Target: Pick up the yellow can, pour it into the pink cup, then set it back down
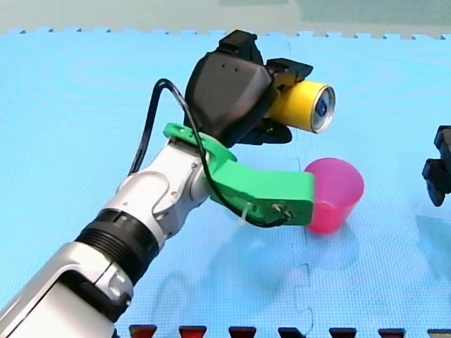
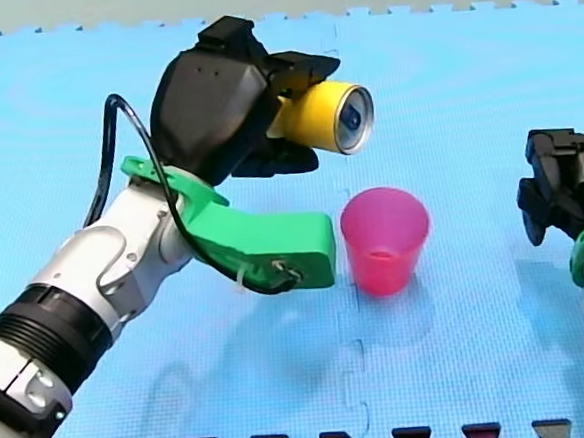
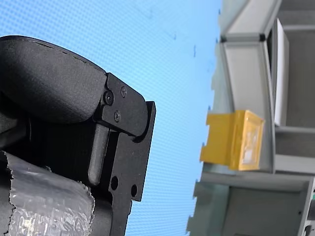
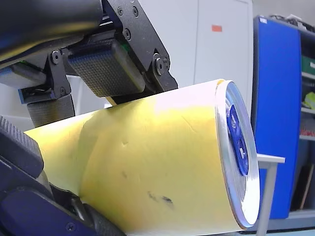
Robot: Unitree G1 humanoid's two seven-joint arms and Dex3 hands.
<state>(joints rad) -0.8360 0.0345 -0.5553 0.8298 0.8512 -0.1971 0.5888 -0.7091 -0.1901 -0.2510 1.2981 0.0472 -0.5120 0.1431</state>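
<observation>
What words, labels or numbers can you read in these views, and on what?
No text can be read.
yellow can, held on its side by the left hand: plain side, no print in view.
yellow box: pale label, too blurred to read.
white cabinet: small orange tag, too small to read.
right hand, at the head views' right edge: no lettering.

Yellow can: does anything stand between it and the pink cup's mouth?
Nothing visible does. The left hand holds the yellow can on its side above the pink cup, with only air between them. The right hand is off at the right edge of the mat.
</observation>
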